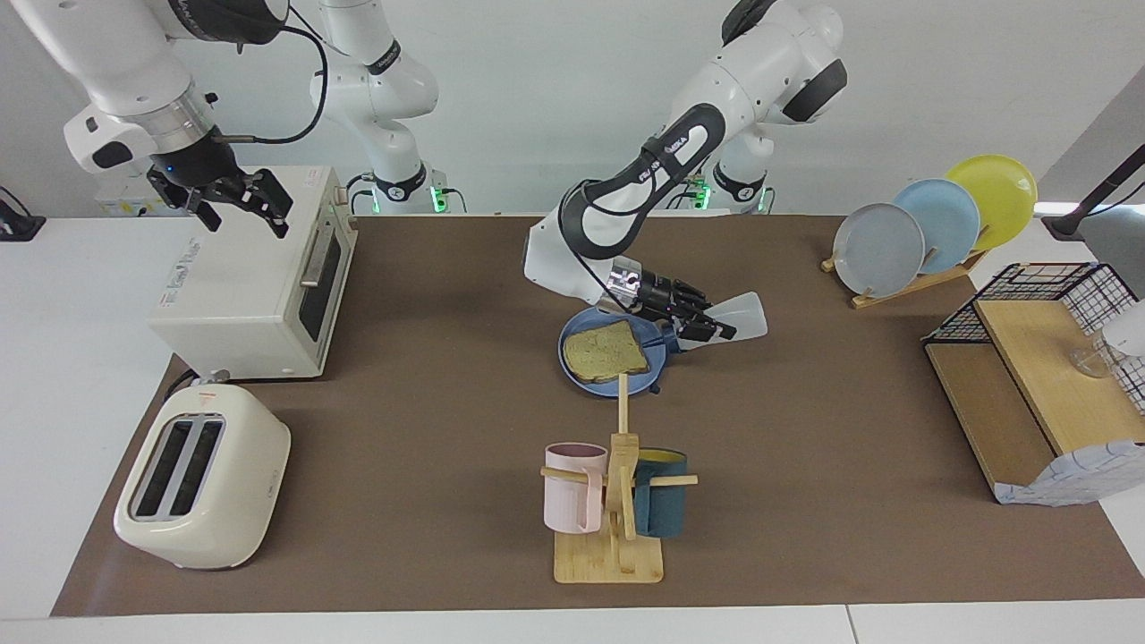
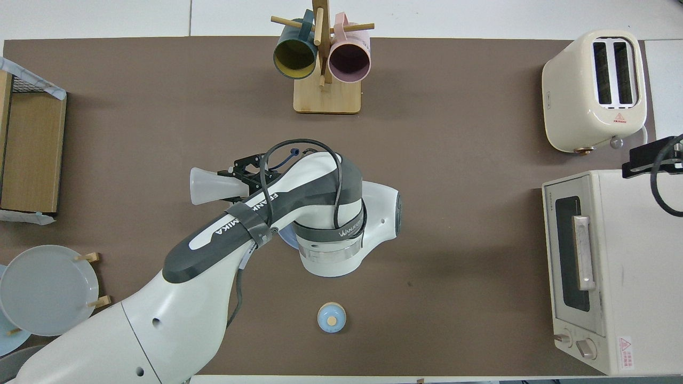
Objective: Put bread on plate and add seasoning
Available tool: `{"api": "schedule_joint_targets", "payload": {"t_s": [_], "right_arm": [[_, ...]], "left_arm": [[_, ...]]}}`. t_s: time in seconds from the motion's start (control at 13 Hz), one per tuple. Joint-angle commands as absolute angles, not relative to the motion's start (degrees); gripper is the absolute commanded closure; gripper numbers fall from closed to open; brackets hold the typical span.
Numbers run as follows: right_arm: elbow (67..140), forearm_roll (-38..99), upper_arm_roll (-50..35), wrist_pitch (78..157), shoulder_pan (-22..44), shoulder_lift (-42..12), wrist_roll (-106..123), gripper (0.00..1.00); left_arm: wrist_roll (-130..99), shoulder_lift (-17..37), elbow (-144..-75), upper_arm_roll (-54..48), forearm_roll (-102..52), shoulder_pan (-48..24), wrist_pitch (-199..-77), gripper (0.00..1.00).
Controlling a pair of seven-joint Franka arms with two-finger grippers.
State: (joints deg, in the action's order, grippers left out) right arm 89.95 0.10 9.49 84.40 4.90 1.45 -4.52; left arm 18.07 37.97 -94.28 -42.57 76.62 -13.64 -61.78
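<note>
The bread (image 1: 606,351) lies flat on the blue plate (image 1: 595,386) at the middle of the table. My left gripper (image 1: 696,324) is shut on the seasoning bottle (image 1: 739,317) and holds it tipped on its side. Its dark cap sits at the plate's edge toward the left arm's end, just clear of the bread. In the overhead view the bottle (image 2: 212,185) sticks out of the left gripper (image 2: 249,174), and the arm hides the bread and most of the plate (image 2: 283,238). My right gripper (image 1: 240,204) waits open over the toaster oven (image 1: 250,277).
A mug rack (image 1: 613,501) with a pink and a teal mug stands farther from the robots than the plate. A toaster (image 1: 201,478) stands at the right arm's end. A plate rack (image 1: 930,224) and a wire shelf (image 1: 1047,358) stand at the left arm's end. A small bell (image 2: 331,317) sits nearer to the robots.
</note>
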Motion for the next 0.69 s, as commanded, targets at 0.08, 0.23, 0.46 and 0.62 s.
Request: {"api": "schedule_joint_targets", "payload": {"t_s": [0.08,0.23,0.46,0.62], "right_arm": [[90.9,-0.1,9.3,85.3,4.9,2.1,-4.2,0.0],[91.1,-0.1,9.4,85.7,4.7,2.1,-4.4,0.0],[92.3,-0.1,9.4,86.1,4.7,2.6,-4.3,0.0],[92.7,-0.1,9.4,86.5,4.9,2.8,-4.4,0.0]], "left_arm": [[18.9,38.0,-99.2,-39.6,85.0,-16.4,-60.9,1.0],[22.7,37.8,-99.2,-39.6,85.6,-21.0,-62.2,1.0],[24.5,37.8,-98.3,-39.6,85.6,-23.8,-62.7,1.0],[24.9,37.4,-99.5,-38.4,87.2,-21.6,-65.4,1.0]]}}
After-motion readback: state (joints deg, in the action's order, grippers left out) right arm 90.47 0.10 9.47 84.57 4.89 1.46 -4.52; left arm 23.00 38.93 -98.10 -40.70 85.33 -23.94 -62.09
